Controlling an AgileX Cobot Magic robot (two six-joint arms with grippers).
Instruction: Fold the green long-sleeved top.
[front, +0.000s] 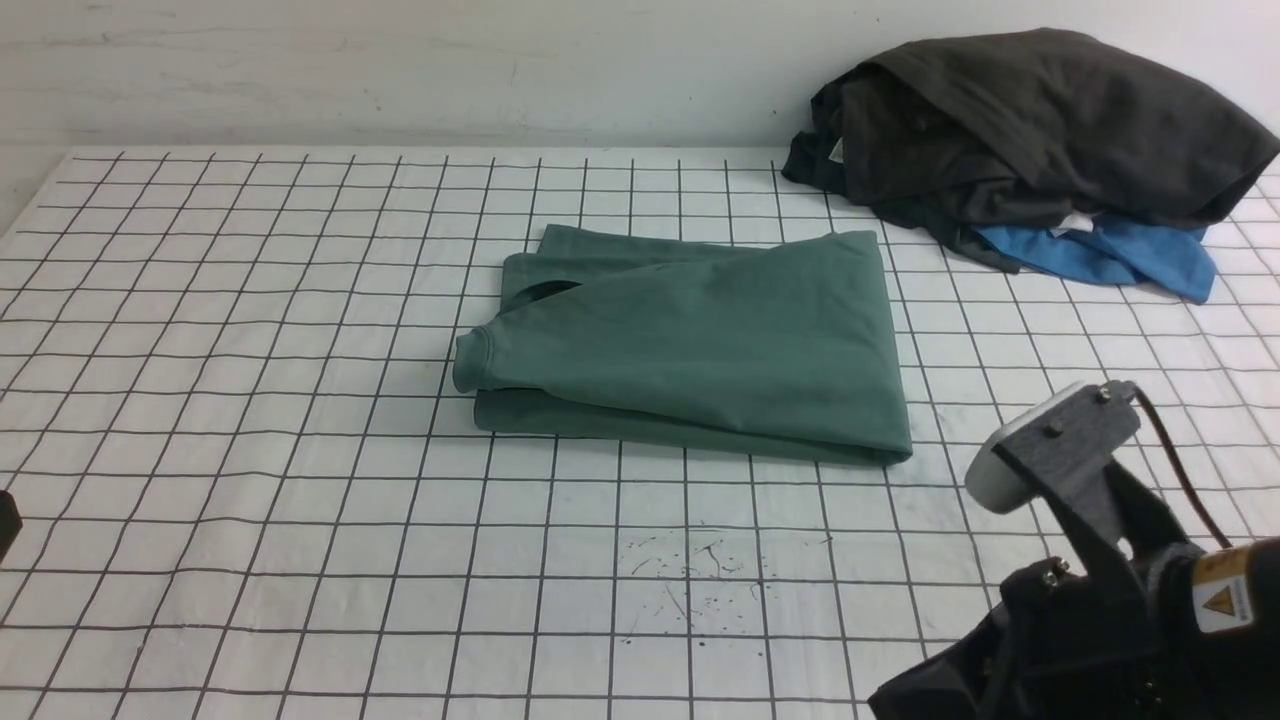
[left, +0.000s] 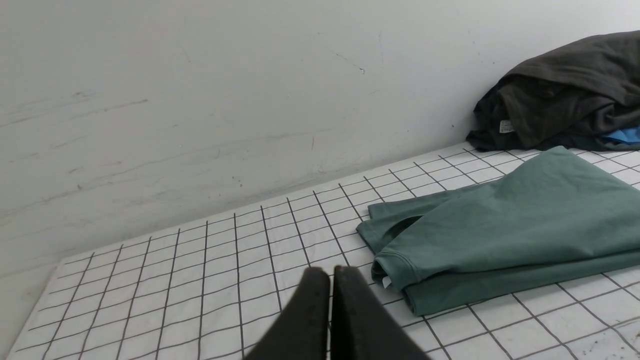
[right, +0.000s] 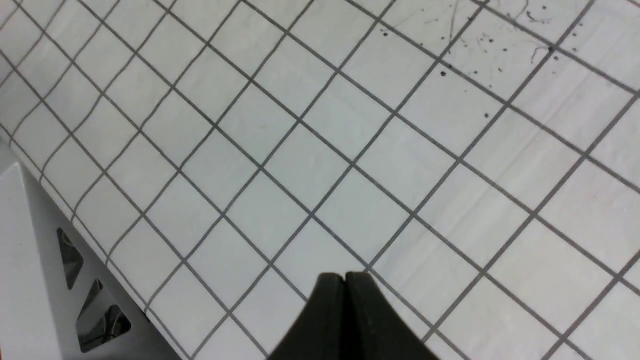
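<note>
The green top (front: 690, 350) lies folded into a compact stack on the grid cloth (front: 250, 480), touched by neither claw. The left claw (left: 330, 272) has its fingers pressed together, holding nothing; the top's cuffed edge sits just beyond and to the right of its tips. The right claw (right: 345, 277) is likewise pinched together and empty, over bare grid, with the top ahead and to its left. A dark garment (front: 1030, 130) heaped over a blue one (front: 1120, 255) lies well beyond it, against the wall.

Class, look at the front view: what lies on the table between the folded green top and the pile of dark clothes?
Nothing: between the green top and the dark pile only bare gridded table shows in the front view.
</note>
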